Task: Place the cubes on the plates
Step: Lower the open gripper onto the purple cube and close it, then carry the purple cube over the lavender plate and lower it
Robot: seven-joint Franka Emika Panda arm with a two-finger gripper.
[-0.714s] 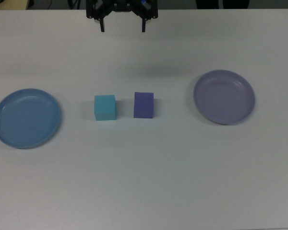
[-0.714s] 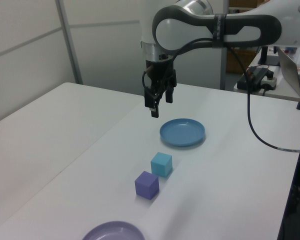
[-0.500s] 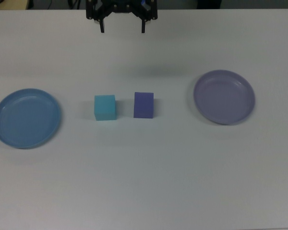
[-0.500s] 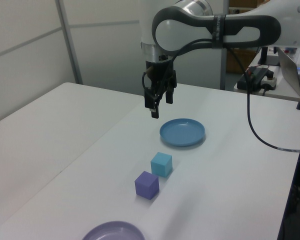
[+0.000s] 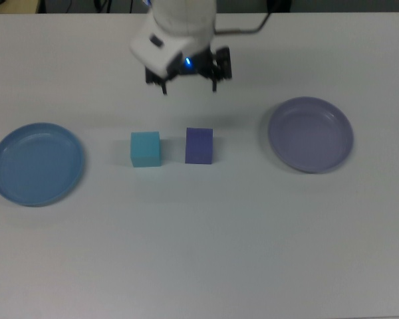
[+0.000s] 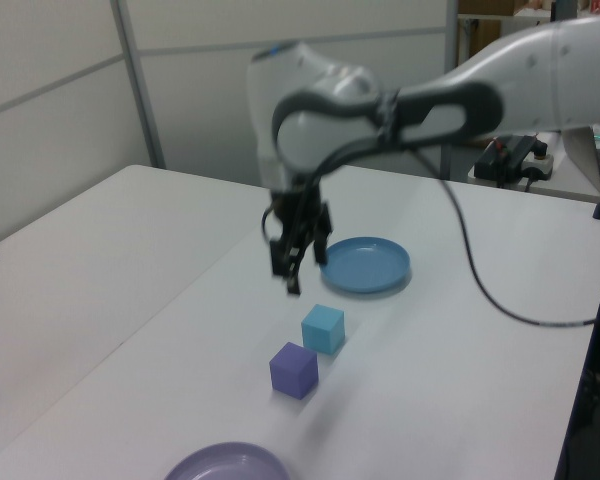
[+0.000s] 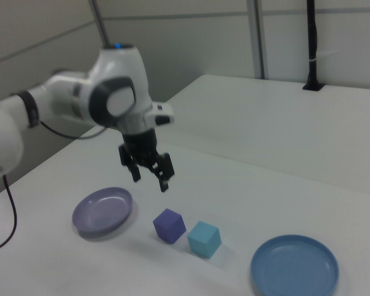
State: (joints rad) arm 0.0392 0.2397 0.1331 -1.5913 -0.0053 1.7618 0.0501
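Observation:
Two cubes sit side by side on the white table: a cyan cube point(image 5: 145, 149) point(image 6: 323, 329) point(image 7: 204, 238) and a purple-blue cube point(image 5: 199, 145) point(image 6: 294, 369) point(image 7: 169, 226). The blue plate point(image 5: 36, 163) point(image 6: 365, 264) point(image 7: 295, 266) lies at the top view's left. At the top view's right lies the lavender plate point(image 5: 310, 133) point(image 6: 227, 463) point(image 7: 103, 211). Both plates hold nothing. My gripper point(image 5: 189, 87) point(image 6: 287, 274) point(image 7: 150, 179) hangs open above the table, just behind the purple-blue cube in the top view, with nothing between its fingers.
A black cable point(image 6: 480, 280) trails from the arm across the left view's right. A desk with a power strip point(image 6: 515, 155) stands behind the table in the left view. Partition walls point(image 7: 191, 43) back the table.
The arm has swung forward and down from the table's far edge, bringing the open gripper nearer to the two cubes. Cubes and plates have not moved.

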